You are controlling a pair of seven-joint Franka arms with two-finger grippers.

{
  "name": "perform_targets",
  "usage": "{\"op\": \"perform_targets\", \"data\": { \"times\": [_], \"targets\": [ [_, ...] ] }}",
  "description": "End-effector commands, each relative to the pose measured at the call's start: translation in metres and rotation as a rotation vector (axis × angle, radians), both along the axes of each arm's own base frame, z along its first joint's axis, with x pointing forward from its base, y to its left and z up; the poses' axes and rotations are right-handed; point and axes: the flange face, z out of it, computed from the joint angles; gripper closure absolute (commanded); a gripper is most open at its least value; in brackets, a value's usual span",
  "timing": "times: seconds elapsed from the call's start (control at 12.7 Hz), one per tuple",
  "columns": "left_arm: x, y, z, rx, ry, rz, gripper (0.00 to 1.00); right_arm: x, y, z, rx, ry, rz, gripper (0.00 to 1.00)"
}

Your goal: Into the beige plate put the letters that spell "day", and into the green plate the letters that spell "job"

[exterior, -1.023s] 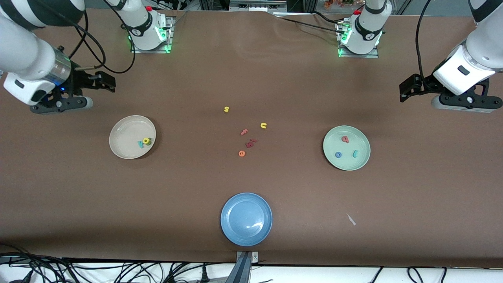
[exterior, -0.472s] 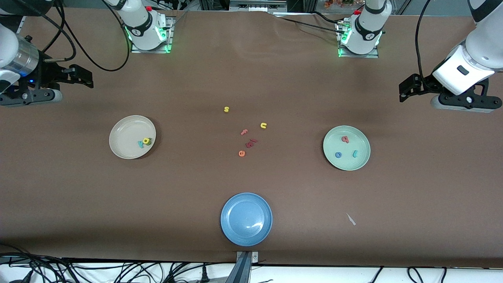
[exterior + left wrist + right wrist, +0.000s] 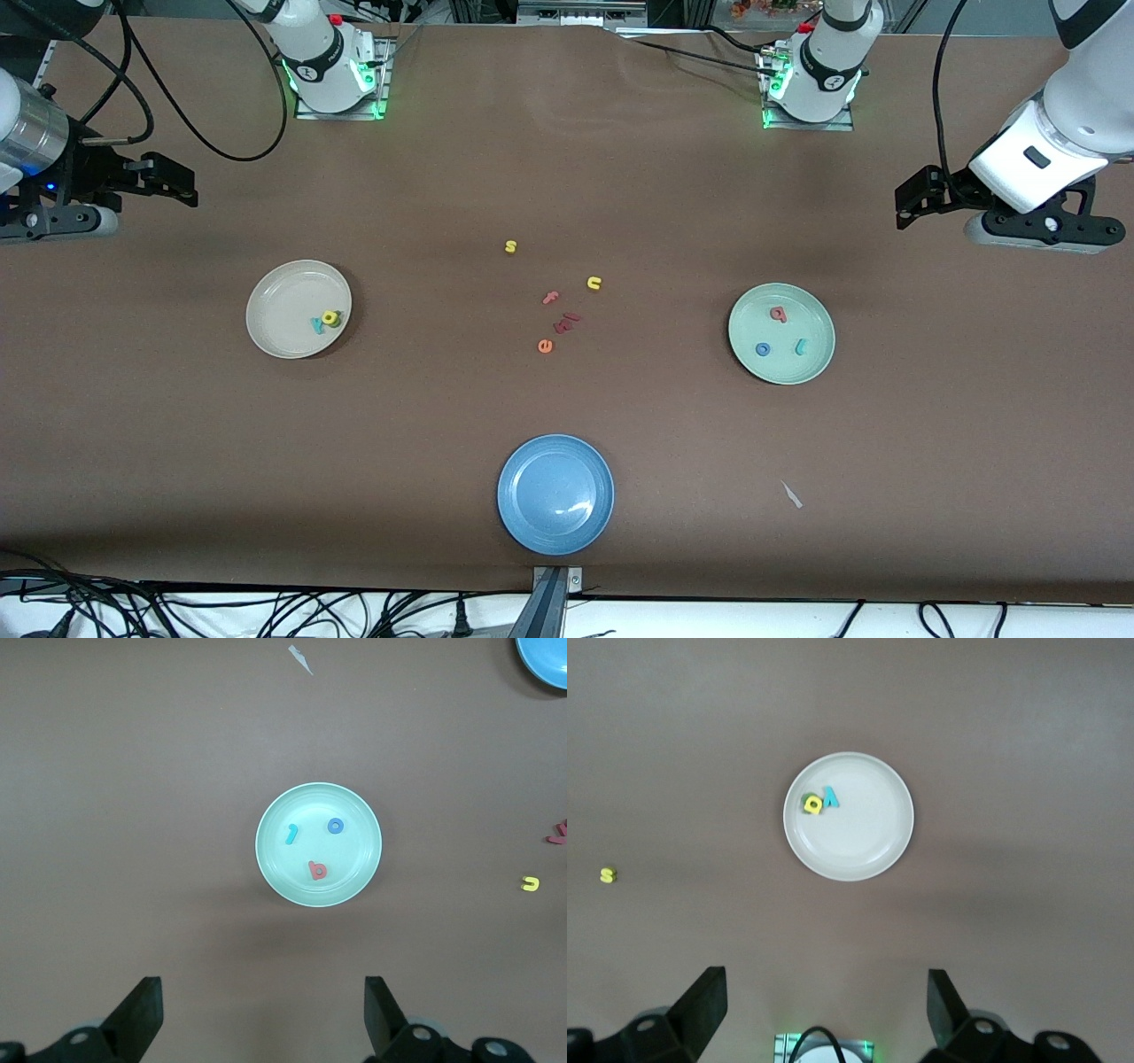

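Note:
The beige plate lies toward the right arm's end of the table. In it are a yellow rounded letter, a teal "y" and a green letter, mostly covered by the yellow one. The green plate holds a salmon "b", a blue "o" and a teal hooked letter. My right gripper hangs open and empty over bare table by its edge. My left gripper is open and empty at its own end.
A blue plate sits near the front edge. Loose letters lie mid-table: yellow "s", yellow "u", pink "f", orange "e" and dark red pieces. A white scrap lies nearer the camera than the green plate.
My right arm has drawn back toward its end of the table, away from the beige plate. The left gripper has shifted only slightly. All letters and plates stayed put.

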Motion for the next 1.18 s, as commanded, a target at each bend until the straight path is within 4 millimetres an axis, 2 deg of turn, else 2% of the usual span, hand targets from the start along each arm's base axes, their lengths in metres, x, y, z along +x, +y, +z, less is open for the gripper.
{"op": "perform_targets", "data": {
  "times": [0.0,0.16,0.55,1.1],
  "targets": [
    [-0.0005,-0.0022,0.0052,0.028,0.001,-0.008,0.00,0.0028,-0.0031,0.0025,-0.008,-0.026,-0.006,0.00],
    [-0.0003,-0.0022,0.0053,0.028,0.000,-0.007,0.00,0.0073,-0.0025,-0.0027,-0.007,-0.028,-0.004,0.00],
    [-0.0005,-0.0031,0.0053,0.028,0.000,-0.008,0.00,0.0088,-0.0105,-0.0042,-0.004,-0.027,-0.015,0.00],
    [-0.0003,-0.0022,0.0053,0.028,0.000,-0.007,0.00,0.0094,-0.0116,-0.0049,0.000,-0.027,-0.016,0.00]
  ]
}}
